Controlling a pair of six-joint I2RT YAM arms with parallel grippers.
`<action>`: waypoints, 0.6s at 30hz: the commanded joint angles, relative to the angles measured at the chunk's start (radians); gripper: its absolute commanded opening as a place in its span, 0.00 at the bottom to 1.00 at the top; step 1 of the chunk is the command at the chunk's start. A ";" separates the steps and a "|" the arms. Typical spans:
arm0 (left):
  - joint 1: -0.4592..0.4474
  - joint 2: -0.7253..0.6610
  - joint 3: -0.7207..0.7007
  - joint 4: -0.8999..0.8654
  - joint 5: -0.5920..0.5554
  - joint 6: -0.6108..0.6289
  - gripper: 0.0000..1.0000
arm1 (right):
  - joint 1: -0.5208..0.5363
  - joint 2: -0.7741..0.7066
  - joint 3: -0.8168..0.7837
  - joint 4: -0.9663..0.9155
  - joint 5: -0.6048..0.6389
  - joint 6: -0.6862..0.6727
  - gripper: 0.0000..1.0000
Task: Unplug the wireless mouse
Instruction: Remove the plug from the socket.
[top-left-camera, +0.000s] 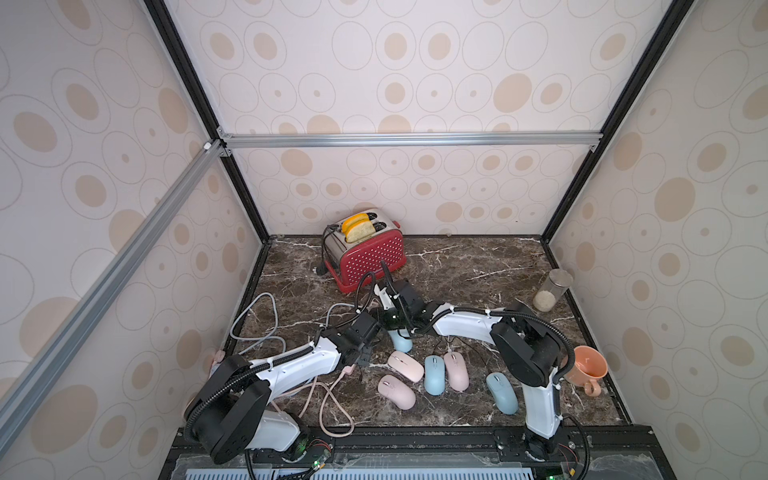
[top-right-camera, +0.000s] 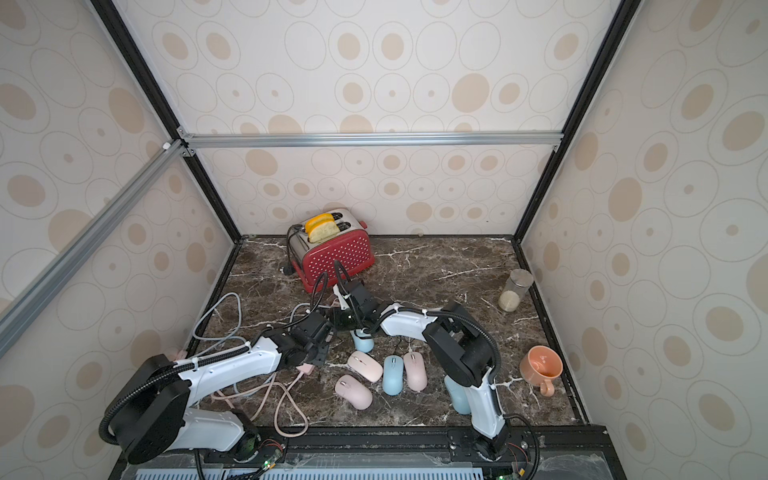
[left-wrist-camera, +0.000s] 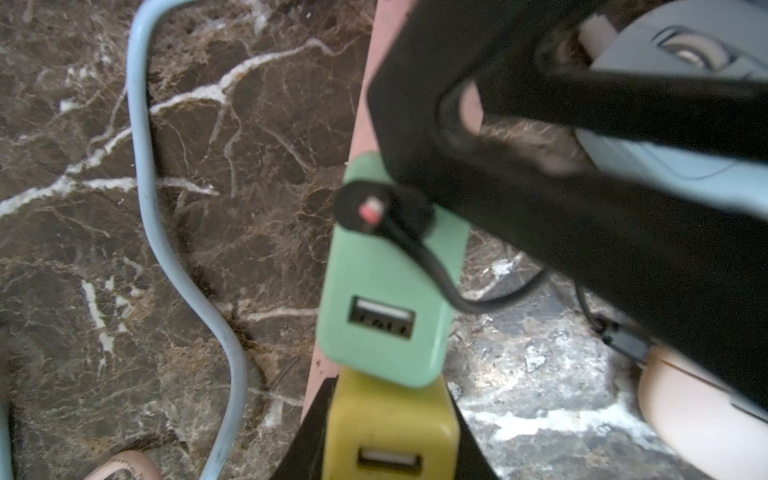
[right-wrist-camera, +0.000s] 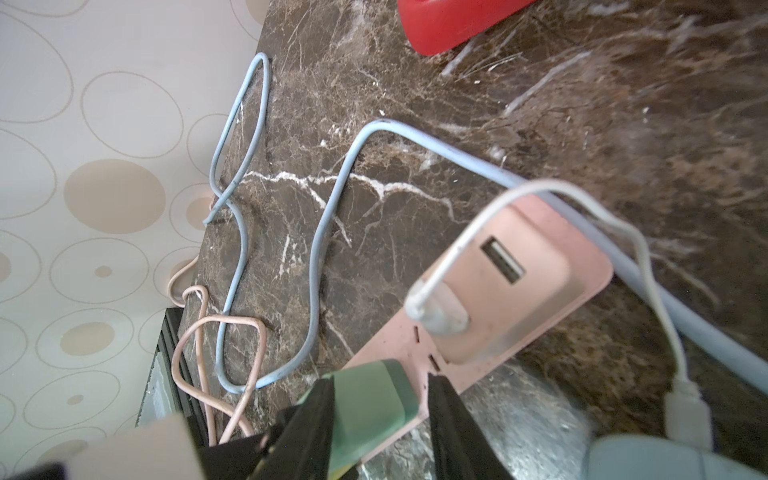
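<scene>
Dark marble desk (top-left-camera: 478, 257) carries a pink power strip (right-wrist-camera: 386, 345); the left claw (left-wrist-camera: 390, 382) clasps the yellow adapter (left-wrist-camera: 390, 428), steadying the strip. The right claw (right-wrist-camera: 380, 380) stands open astride the green adapter (left-wrist-camera: 386, 291), whose black plug (left-wrist-camera: 374, 208) tethers the pink mouse (left-wrist-camera: 698, 415) lying just beside. Best to pinch that plug alone and pull straight out.

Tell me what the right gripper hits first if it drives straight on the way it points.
The green adapter: it sits between the jaws of the right gripper, so it comes first. The pink strip it stands on lies just behind, though depth is unclear.
</scene>
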 joint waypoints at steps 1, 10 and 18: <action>0.008 -0.007 0.002 0.061 0.054 -0.011 0.00 | 0.018 0.070 -0.052 -0.162 0.032 -0.004 0.40; 0.049 -0.063 -0.014 0.097 0.105 -0.024 0.00 | 0.019 0.072 -0.053 -0.157 0.033 -0.002 0.40; -0.004 -0.046 0.061 -0.067 -0.052 -0.024 0.00 | 0.018 0.080 -0.046 -0.178 0.039 -0.005 0.40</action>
